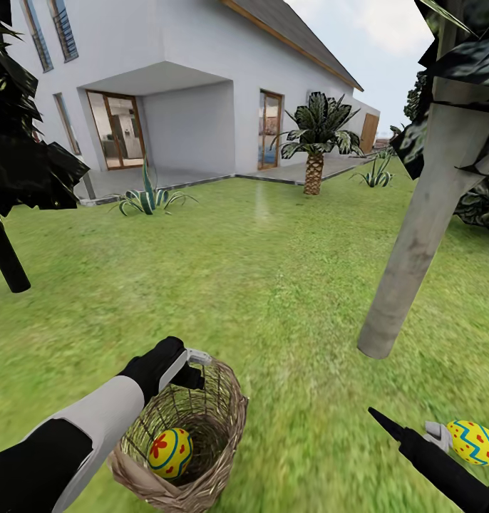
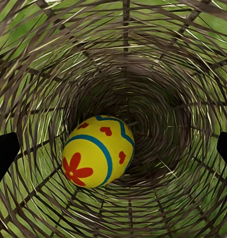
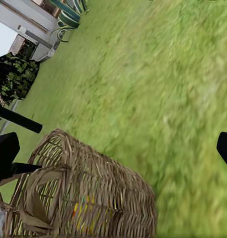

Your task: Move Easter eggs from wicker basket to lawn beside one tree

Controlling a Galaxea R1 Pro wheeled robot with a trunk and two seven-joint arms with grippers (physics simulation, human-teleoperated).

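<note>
The lawn (image 1: 273,271) is the widest risk. It is mottled, uneven grass with no lip anywhere, so an egg let go from any height is likely to roll away from the chosen trunk. It runs open and unobstructed toward the white house (image 1: 194,78) at 12 o'clock. A short palm (image 1: 314,149) stands at 1 o'clock and a spiky plant (image 1: 148,196) at 11 o'clock, both well apart from the work.

The tree (image 1: 415,242) plants its pale trunk at 2 o'clock from the wicker basket (image 1: 202,456). Its low, dark leaves hang over the right side, so an arm swung wide there could snag.

The basket stands upright, its mouth turned up toward the left gripper (image 1: 191,367). That gripper sits at the rim with its jaws spread wide, looking straight down the woven tube. The weave is light and unanchored, so I judge that a push inward would slide or tip the basket rather than meet the egg. The narrow wall also leaves little room for the spread fingers.

The right gripper (image 3: 115,148) hangs low over bare grass at 3 o'clock from the basket, jaws parted and holding nothing. A careless sweep of that arm could knock the loose egg (image 1: 474,442), which lies on the grass just beside it and near the trunk's foot.

The basket egg (image 2: 99,151) rests on its side deep against the lower wall. It is smooth and rounded, so an off-centre pinch would probably squirt it further in.
</note>
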